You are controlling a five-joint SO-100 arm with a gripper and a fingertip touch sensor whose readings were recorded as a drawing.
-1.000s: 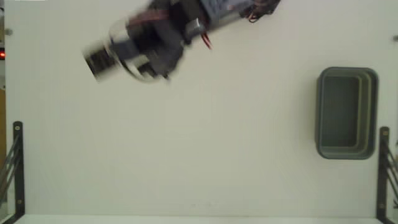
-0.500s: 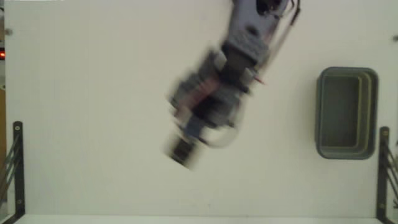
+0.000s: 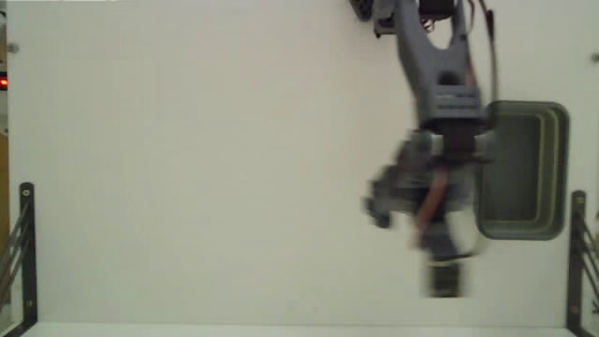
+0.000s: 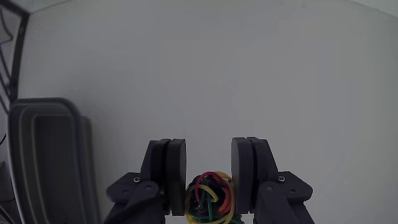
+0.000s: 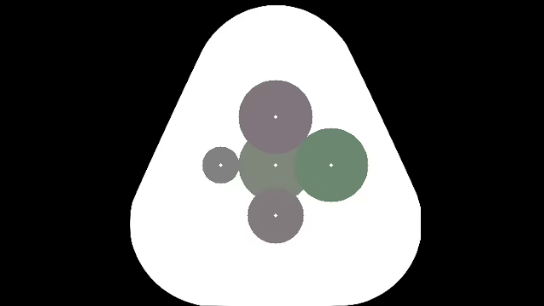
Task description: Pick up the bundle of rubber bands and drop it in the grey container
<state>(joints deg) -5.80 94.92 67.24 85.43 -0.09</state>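
The gripper [image 4: 209,163] is pinched on the rubber bands [image 4: 209,198], deep between its fingers. Looks light and squishy, so squeezing the clump's middle should hold until the tub [image 4: 43,162].

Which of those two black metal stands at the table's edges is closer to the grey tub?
The black stand at the right edge of the fixed view: it sits right beside the grey container. The other stand is far across the table.
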